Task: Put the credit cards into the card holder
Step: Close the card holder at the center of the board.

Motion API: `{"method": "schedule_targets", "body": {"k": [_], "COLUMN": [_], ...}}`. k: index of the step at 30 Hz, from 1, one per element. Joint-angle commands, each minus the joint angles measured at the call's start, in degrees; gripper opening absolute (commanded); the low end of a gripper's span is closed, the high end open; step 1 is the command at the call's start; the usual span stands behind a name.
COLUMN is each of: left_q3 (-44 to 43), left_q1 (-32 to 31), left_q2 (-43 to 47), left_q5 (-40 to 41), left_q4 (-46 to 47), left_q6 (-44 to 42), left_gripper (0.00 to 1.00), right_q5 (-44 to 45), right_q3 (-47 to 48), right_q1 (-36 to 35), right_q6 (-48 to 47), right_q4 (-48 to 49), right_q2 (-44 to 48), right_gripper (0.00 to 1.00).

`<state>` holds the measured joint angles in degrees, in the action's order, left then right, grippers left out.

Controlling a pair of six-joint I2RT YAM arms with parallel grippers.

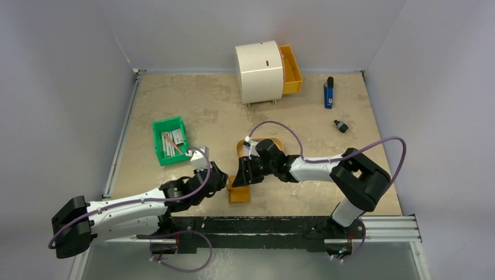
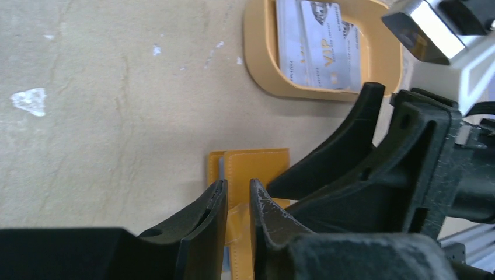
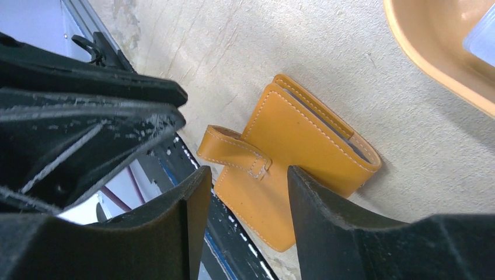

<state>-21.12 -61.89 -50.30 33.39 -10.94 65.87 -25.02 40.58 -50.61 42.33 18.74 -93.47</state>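
The tan leather card holder point(image 1: 239, 194) lies near the table's front edge, folded, with its strap point(image 3: 233, 149) sticking out loose. Several pale credit cards point(image 2: 318, 44) lie in the tan oval tray point(image 2: 257, 64) just behind it. My left gripper point(image 2: 238, 189) hovers over the strap end with its jaws a narrow gap apart. The strap shows through that gap, and the jaws grip nothing. My right gripper point(image 3: 246, 172) is open above the card holder point(image 3: 303, 140), a finger on either side, holding nothing. Both grippers crowd together at the holder.
A green bin point(image 1: 170, 140) with grey sticks stands at the left. At the back are a white round drawer unit point(image 1: 260, 73) with an orange drawer point(image 1: 290, 70) pulled out, a blue tool point(image 1: 328, 93) and a small black piece point(image 1: 341, 125). The black base rail point(image 1: 280, 224) runs just in front of the card holder.
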Motion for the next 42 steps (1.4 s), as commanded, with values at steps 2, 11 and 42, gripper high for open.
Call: {"method": "schedule_targets", "body": {"k": [2, 11, 42], "left_q3": [-3.7, -5.8, 2.8], "left_q1": [0.0, -0.1, 0.0], "left_q2": [-5.0, -14.2, -15.8], "left_q5": [-5.8, -6.5, -4.0], "left_q4": [7.7, 5.1, 3.2], "left_q6": [-3.5, -3.1, -0.2], "left_gripper": [0.25, 0.28, 0.0], "right_q5": [4.2, 4.4, 5.0], "right_q3": [1.4, 1.5, -4.5], "right_q1": [-0.3, -0.3, -0.2], "right_q6": [-2.2, -2.5, 1.9], "right_q4": [-4.9, -5.0, -8.1], "right_q2": [-2.1, -2.4, 10.3], "right_gripper": [0.51, 0.46, 0.64]}}
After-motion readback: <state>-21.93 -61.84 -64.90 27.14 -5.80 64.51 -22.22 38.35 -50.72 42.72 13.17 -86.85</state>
